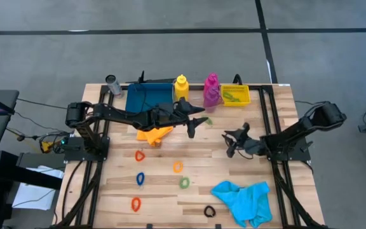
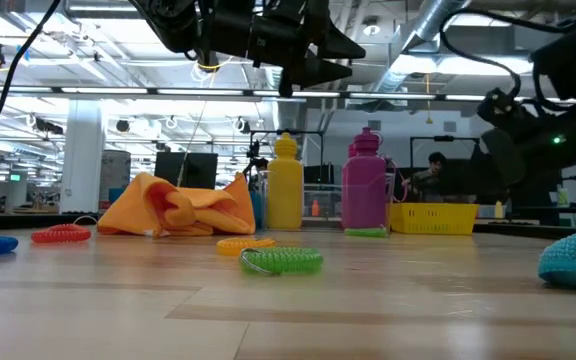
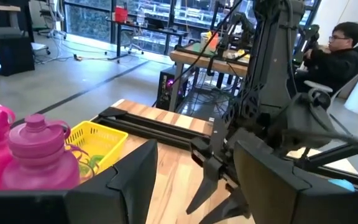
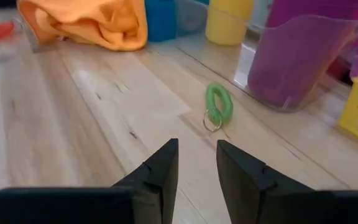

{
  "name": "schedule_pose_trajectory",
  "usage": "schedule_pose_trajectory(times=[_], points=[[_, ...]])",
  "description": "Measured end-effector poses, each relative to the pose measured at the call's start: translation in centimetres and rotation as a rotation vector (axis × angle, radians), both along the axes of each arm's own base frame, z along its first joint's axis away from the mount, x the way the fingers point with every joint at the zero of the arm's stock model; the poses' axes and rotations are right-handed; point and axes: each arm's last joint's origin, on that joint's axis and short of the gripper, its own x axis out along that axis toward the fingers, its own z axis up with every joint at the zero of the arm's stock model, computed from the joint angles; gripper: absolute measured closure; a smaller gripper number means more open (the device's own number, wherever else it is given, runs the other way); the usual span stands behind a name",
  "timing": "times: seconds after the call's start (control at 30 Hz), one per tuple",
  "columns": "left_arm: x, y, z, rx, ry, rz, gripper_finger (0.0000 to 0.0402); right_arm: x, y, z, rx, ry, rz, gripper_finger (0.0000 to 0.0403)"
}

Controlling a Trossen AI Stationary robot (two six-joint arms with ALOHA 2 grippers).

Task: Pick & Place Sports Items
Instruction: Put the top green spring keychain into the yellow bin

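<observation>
High view: left claw (image 1: 194, 124) open, empty – right claw (image 1: 232, 142) slightly parted, empty.

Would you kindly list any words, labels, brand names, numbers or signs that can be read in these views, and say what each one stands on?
None can be read.
The yellow bottle and magenta bottle show no label.
The yellow bin shows no writing.
The orange cloth and cyan cloth are plain.
Any signs in the room behind the table are too small to read.
</observation>
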Motion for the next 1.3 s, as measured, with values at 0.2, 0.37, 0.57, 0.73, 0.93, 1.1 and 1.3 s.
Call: schedule_pose_trajectory(times=[0.2, 0.37, 0.57, 0.73, 0.93, 1.1, 1.3], points=[[0.0, 0.0, 0.0, -0.001, -0.001, 0.000, 0.0192, 1.6, -0.1, -0.8, -0.011, 0.061, -0.009, 0.0301], [0.0, 0.0, 0.0, -0.001, -0.001, 0.000, 0.0192, 3.6, -0.4, -1.4, -0.052, 0.108, -0.023, 0.0301], [0.0, 0.0, -0.1, -0.002, 0.013, 0.000, 0.0192, 4.7, -1.5, -3.0, -0.027, 0.156, -0.107, 0.0301], [0.0, 0.0, -0.2, -0.004, 0.021, 0.000, 0.0192, 5.4, -2.2, -3.6, 0.004, 0.178, -0.112, 0.0301], [0.0, 0.0, -0.2, -0.004, 0.023, -0.001, 0.0192, 6.8, -2.5, -3.0, 0.028, 0.183, -0.019, 0.0301], [0.0, -0.1, -0.2, -0.004, 0.023, -0.003, 0.0192, 7.5, -3.5, -2.7, 0.052, 0.151, -0.073, 0.0301], [0.0, -0.1, -0.3, -0.005, 0.029, -0.003, 0.0192, 7.0, -4.1, -3.2, 0.071, 0.187, -0.123, 0.0301]])
